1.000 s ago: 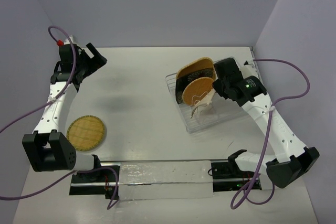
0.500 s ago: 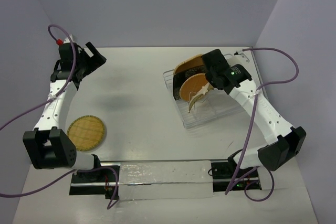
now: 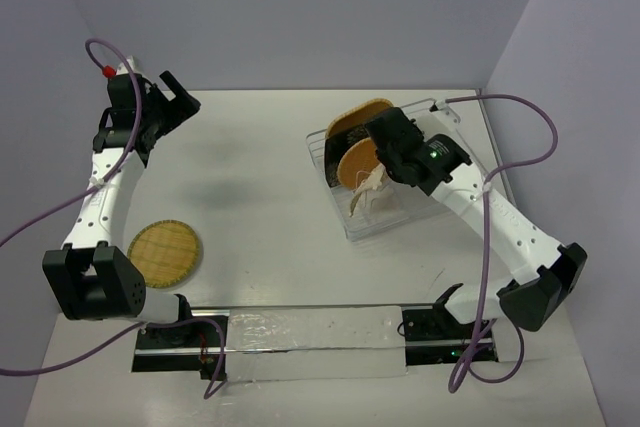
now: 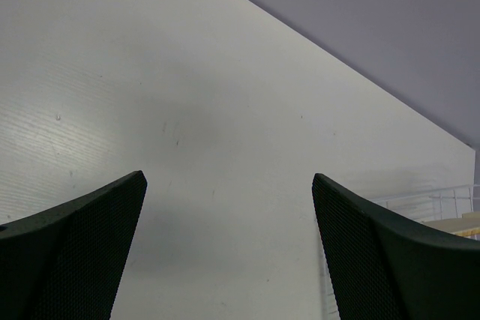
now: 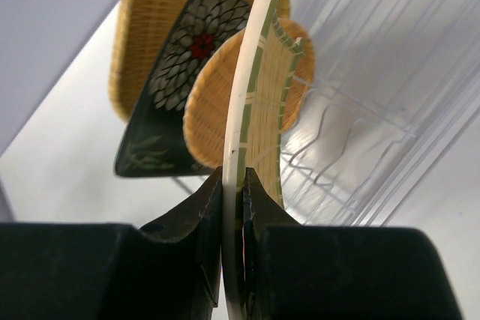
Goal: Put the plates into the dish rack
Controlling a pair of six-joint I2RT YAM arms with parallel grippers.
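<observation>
Far left of the table [image 3: 260, 197], near the back edge: the left gripper [image 3: 178, 93] is raised off the surface. In its wrist view we see both fingers [image 4: 82, 245] spread wide apart with only bare tabletop between them, so it has hold of nothing.

Left front, close to the left arm's base: one round woven plate [image 3: 165, 252] lies flat on the table, well apart from the rest.

Right of centre: the dish rack [image 3: 398, 217] sits at an angle. We count three plates standing on edge in it at its far-left end, one behind another: a large woven plate [image 5: 150, 5] at the back, the dark plate [image 5: 180, 80] with white leaf pattern and a red centre leaning against it, then a smaller round woven plate [image 5: 206, 125] in front.

Over the rack: the right gripper [image 5: 232, 177] is pinched tight on a thin plate [image 5: 240, 88] seen edge-on, white rim, woven face with green stripes. It stands upright just in front of the small round one. The top view shows a pale fringe on it. We cannot tell whether its lower edge touches the tines
</observation>
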